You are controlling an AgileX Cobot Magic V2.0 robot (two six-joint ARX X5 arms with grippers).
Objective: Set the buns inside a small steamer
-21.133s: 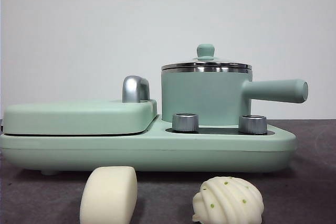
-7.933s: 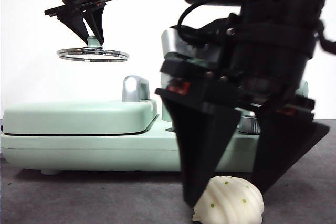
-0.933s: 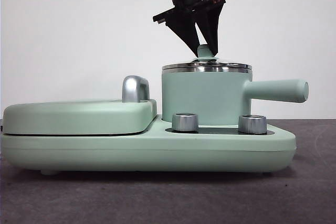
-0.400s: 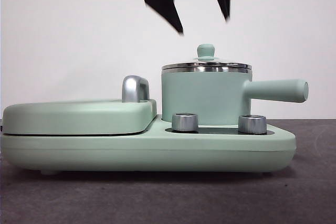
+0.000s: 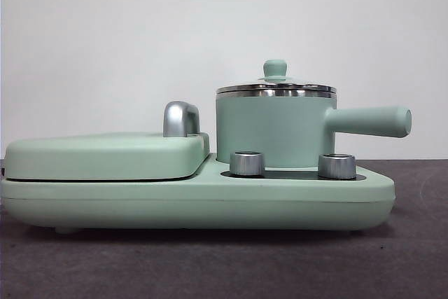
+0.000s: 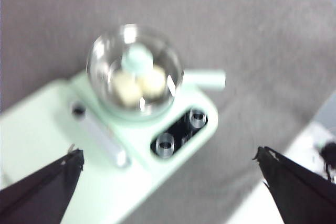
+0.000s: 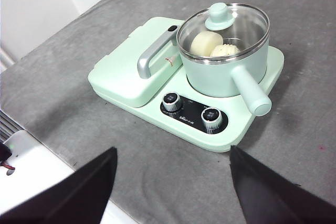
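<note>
Table point(image 7: 315, 35): grey felt-like cover, reaches back to white wall. Only one thing sits directly on it, a mint-green cooker base point(image 5: 210, 197), roughly centred, resting flat with small feet under its front edge.

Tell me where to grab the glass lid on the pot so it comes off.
Grip the green knob at the centre of the glass lid, coming straight down from above with a claw finger on each side. It stands proud of the flat lid, while the lid's rim sits flush on the pot, leaving no edge to pinch. Both buns lie under it.
</note>
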